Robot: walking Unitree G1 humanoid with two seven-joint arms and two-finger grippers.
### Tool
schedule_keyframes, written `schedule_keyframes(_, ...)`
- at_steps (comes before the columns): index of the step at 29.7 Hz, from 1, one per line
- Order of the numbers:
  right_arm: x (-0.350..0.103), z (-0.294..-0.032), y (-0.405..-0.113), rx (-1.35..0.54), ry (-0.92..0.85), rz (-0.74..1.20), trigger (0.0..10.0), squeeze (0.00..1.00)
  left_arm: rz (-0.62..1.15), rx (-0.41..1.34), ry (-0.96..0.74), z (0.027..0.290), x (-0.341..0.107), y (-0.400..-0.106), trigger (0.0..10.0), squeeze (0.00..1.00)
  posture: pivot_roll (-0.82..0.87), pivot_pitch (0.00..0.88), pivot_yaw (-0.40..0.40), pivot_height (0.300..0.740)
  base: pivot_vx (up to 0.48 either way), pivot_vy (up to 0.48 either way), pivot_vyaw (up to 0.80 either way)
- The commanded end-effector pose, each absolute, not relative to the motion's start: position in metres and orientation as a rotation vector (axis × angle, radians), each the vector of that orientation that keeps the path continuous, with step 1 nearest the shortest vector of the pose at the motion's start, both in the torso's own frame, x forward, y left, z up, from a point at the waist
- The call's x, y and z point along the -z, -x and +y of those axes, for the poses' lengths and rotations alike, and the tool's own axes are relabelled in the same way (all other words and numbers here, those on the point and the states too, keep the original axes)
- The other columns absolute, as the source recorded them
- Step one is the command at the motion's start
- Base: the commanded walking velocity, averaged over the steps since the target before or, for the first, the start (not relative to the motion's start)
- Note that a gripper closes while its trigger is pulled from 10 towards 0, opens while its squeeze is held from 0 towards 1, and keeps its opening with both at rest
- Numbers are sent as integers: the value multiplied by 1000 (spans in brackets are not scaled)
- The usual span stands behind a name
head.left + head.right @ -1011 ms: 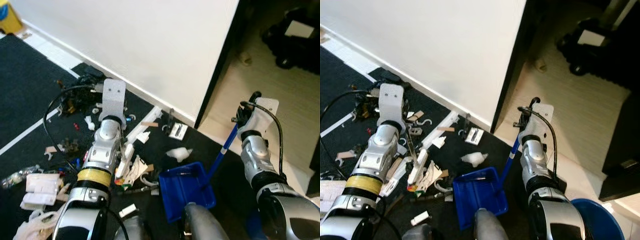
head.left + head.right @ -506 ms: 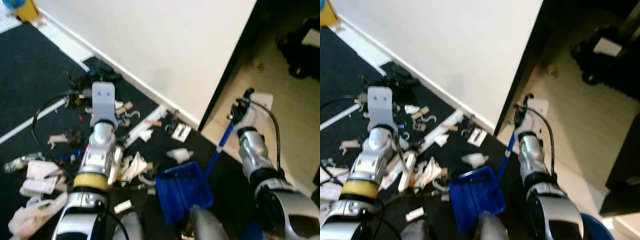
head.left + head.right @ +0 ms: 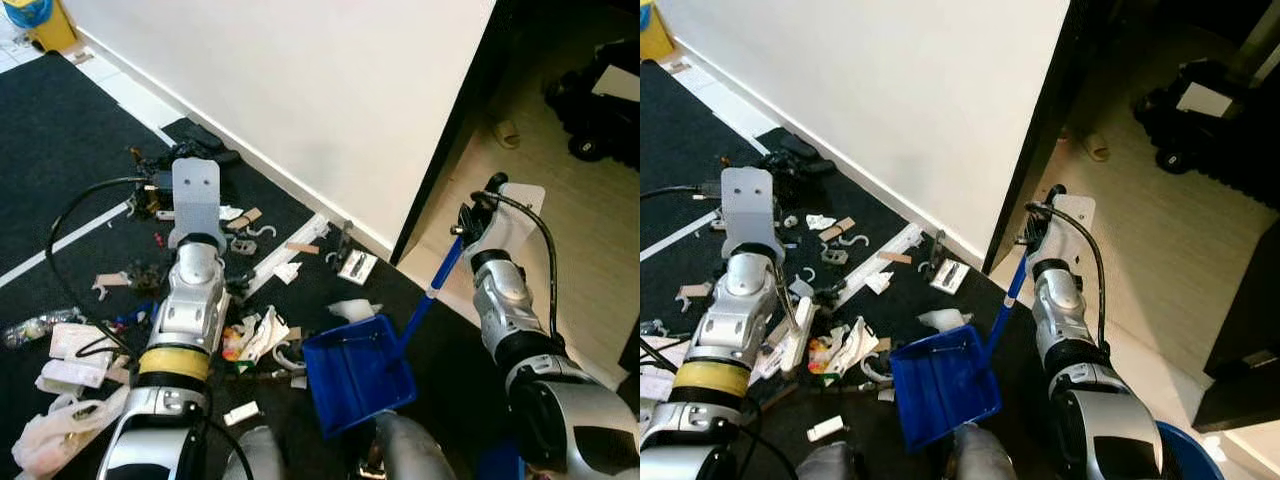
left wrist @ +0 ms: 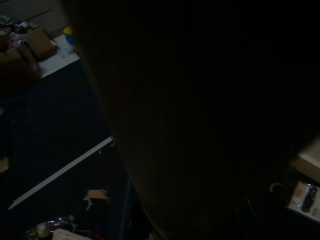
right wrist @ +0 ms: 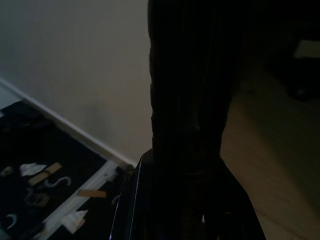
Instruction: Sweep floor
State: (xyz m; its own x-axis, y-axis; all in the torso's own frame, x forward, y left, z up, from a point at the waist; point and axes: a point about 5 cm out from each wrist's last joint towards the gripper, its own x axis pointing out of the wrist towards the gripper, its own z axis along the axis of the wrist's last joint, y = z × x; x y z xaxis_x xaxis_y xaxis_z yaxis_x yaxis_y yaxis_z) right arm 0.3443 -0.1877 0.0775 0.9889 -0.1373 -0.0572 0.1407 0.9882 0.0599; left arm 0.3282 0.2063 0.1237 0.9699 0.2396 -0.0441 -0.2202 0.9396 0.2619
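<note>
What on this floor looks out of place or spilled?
Litter is scattered over the black carpet along the white wall: crumpled paper, small hooks, a flat white strip and a plastic bag. The blue dustpan, held by the right claw, sits tilted beside the pile.

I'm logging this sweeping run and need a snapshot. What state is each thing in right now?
Dustpan: on the black floor, pan tipped toward the litter, nothing seen in it.
Dustpan handle: slanting up, held at its top by the right gripper.
Litter: scattered, not yet swept up.
Left gripper: over the litter, whether it holds anything is unclear.
Plastic bag: crumpled on the floor.
</note>
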Motion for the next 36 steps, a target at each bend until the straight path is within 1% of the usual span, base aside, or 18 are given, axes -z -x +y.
schedule_keyframes(1,-84,-192,-347,169,-43,19,10000,0,44,-219,-295,210,-130,-330,10000,0,107,94,-66,740,0,0,0)
schedule_keyframes(3,-86,-192,-348,178,-48,9,10000,0,51,-224,-269,212,-126,-329,10000,0,105,122,-65,740,0,0,0)
schedule_keyframes(4,-86,-192,-348,178,-48,9,10000,0,51,-224,-269,212,-126,-329,10000,0,105,122,-65,740,0,0,0)
schedule_keyframes(5,-88,-193,-348,187,-52,-4,10000,0,43,-232,-265,215,-124,-328,10000,0,100,149,-66,740,0,0,0)
schedule_keyframes(6,-88,-193,-348,187,-52,-4,10000,0,43,-232,-265,215,-124,-328,10000,0,100,149,-66,740,0,0,0)
schedule_keyframes(8,-92,-196,-350,218,-84,-27,10000,0,34,-253,-261,223,-123,-326,10000,0,98,190,-69,740,0,0,0)
schedule_keyframes(9,-92,-196,-350,218,-84,-27,10000,0,34,-253,-261,223,-123,-326,10000,0,98,190,-69,740,0,0,0)
schedule_keyframes(10,-94,-198,-350,233,-110,-35,10000,0,23,-255,-260,225,-126,-326,10000,0,104,211,-73,740,0,0,0)
schedule_keyframes(13,-96,-200,-351,258,-164,-57,10000,0,-5,-249,-264,226,-135,-328,10000,0,115,229,-72,740,0,0,0)
schedule_keyframes(14,-99,-199,-353,262,-186,-61,10000,0,-32,-242,-269,227,-143,-332,10000,0,123,248,-73,740,0,0,0)
schedule_keyframes(17,-102,-198,-355,267,-209,-66,10000,0,-43,-240,-273,229,-148,-336,10000,0,128,263,-72,740,0,0,0)
schedule_keyframes(18,-103,-197,-357,264,-205,-67,10000,0,-49,-239,-268,229,-150,-338,10000,0,132,284,-70,740,0,0,0)
schedule_keyframes(25,-112,-196,-361,275,-195,-99,10000,0,-92,-212,-271,226,-157,-341,10000,0,143,305,-56,740,0,0,0)
schedule_keyframes(27,-114,-197,-361,292,-204,-120,10000,0,-104,-192,-258,223,-159,-341,10000,0,155,323,-51,740,0,0,0)
schedule_keyframes(36,-114,-197,-361,292,-204,-120,10000,0,-104,-192,-258,223,-159,-341,10000,0,155,323,-51,740,0,0,0)
